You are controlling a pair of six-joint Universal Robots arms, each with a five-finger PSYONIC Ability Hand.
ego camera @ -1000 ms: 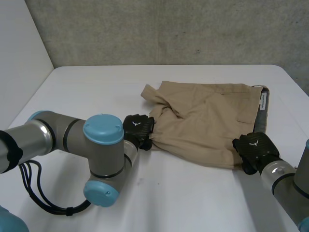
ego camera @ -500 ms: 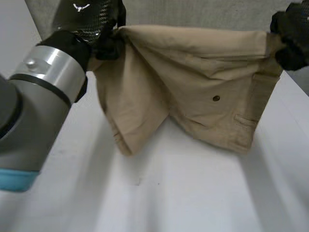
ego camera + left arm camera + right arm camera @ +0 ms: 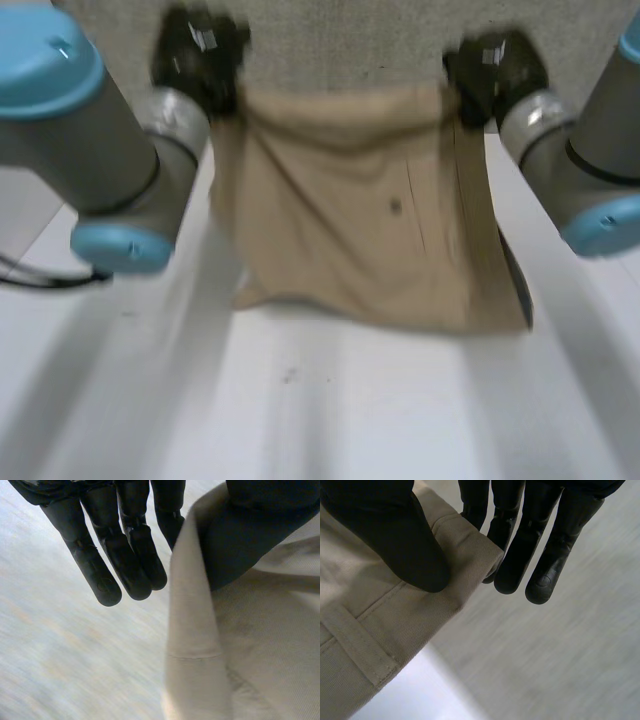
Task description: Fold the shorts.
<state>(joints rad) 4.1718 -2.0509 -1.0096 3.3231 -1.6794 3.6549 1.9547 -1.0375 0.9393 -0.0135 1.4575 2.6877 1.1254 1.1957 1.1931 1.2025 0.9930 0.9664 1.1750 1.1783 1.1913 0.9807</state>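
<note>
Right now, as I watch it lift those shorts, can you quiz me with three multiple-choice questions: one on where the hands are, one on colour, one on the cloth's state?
1. Where do the left hand and right hand hold the shorts?
A. One at each upper corner
B. Both at the middle
C. Both at the lower edge

2. What colour are the shorts?
A. Navy
B. Tan
C. Red

3. What state are the shorts in?
A. Lying flat
B. Rolled into a ball
C. Hanging spread between the raised hands

Answers:
1 A: the head view shows a hand at each top corner.
2 B: the cloth is tan in every view.
3 C: each thumb pins cloth against the fingers, and the shorts hang down toward the white table.
</note>
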